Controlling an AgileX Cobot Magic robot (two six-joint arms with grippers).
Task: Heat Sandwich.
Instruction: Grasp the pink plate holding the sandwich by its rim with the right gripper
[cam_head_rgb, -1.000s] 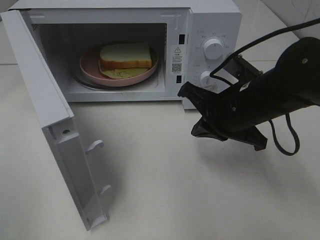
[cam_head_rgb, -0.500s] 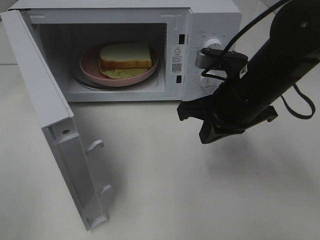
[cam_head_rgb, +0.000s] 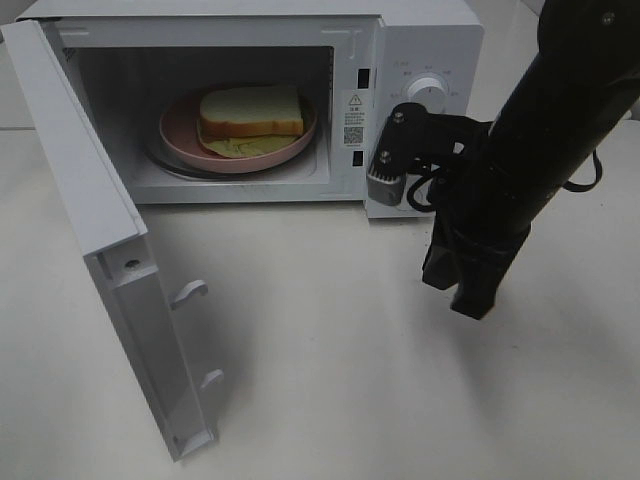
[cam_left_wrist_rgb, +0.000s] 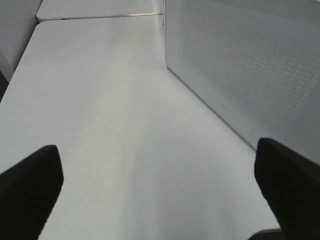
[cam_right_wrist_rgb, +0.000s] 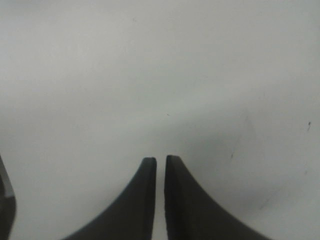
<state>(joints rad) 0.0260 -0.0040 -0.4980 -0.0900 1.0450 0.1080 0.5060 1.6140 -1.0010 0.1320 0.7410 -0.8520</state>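
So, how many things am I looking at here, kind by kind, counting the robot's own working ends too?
Microwave, door open: 1
Pink plate: 1
Sandwich: 1
End effectors: 2 (left end effector, right end effector)
Total: 5

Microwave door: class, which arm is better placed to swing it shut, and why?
Probably left. The door hangs open at the left, its outer face turned away from the right gripper, which points down before the control panel. The open left gripper looks along the door's outer face.
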